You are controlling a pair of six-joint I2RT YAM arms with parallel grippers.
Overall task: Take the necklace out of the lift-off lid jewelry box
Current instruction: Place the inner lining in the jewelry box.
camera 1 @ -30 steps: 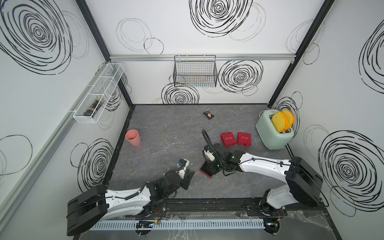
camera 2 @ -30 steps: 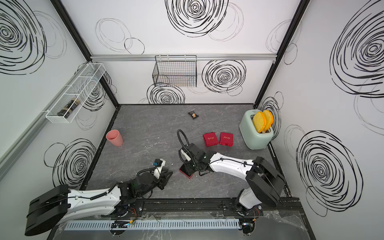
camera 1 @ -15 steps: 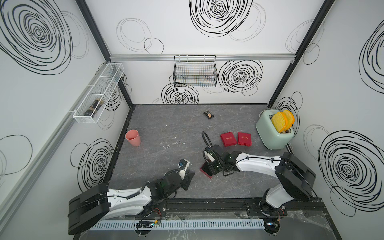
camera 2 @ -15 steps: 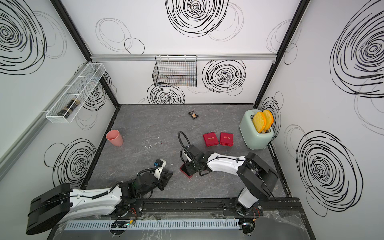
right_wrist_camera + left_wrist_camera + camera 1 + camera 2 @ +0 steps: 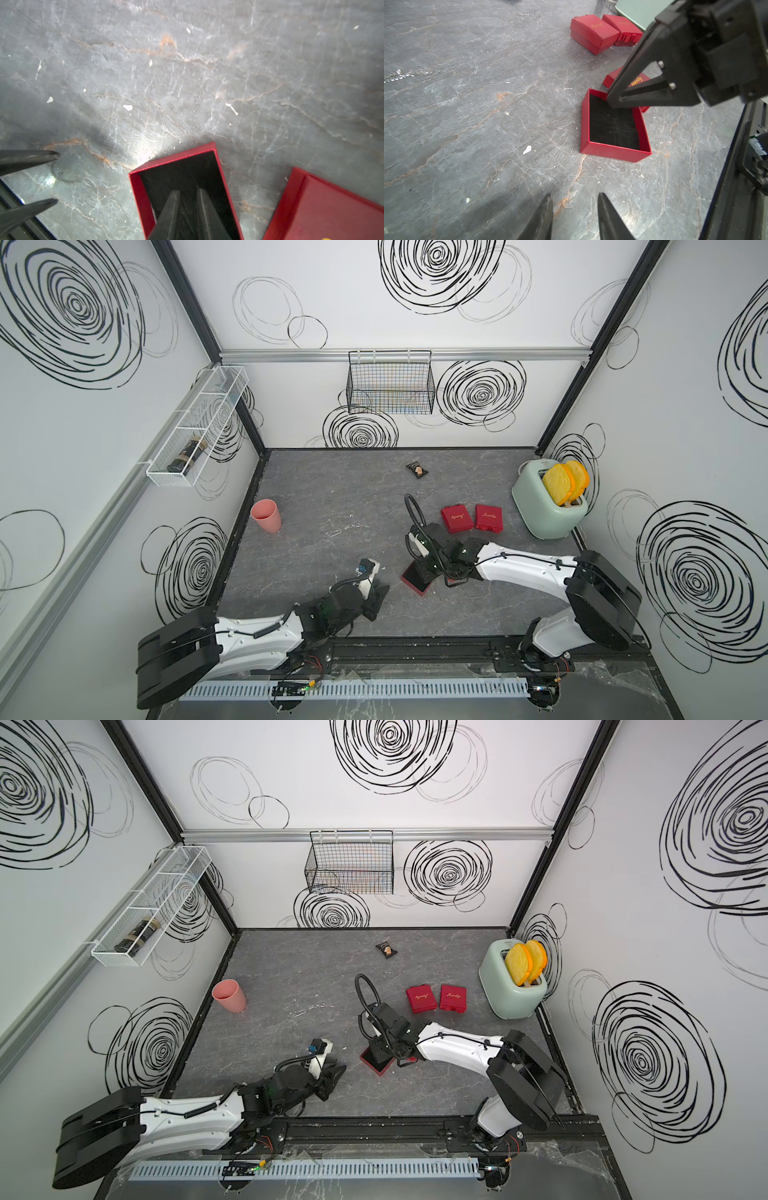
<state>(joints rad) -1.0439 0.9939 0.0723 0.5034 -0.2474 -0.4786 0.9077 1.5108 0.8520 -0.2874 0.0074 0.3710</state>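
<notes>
the right gripper (image 5: pixel 187 192), nearly closed, is dipping into the red box (image 5: pixel 614 152); i cannot tell its hold. the left gripper (image 5: pixel 574 195) is hovering beside the box, half-open, empty.

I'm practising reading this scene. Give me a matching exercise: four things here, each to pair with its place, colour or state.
Things:
1. cup
2. toaster
3. open box
4. left gripper

Descriptions:
a. the right gripper reaches into it
b. pink
c. holds two yellow slices
d. jaws apart, holding nothing

Pairs: 1-b, 2-c, 3-a, 4-d
</notes>
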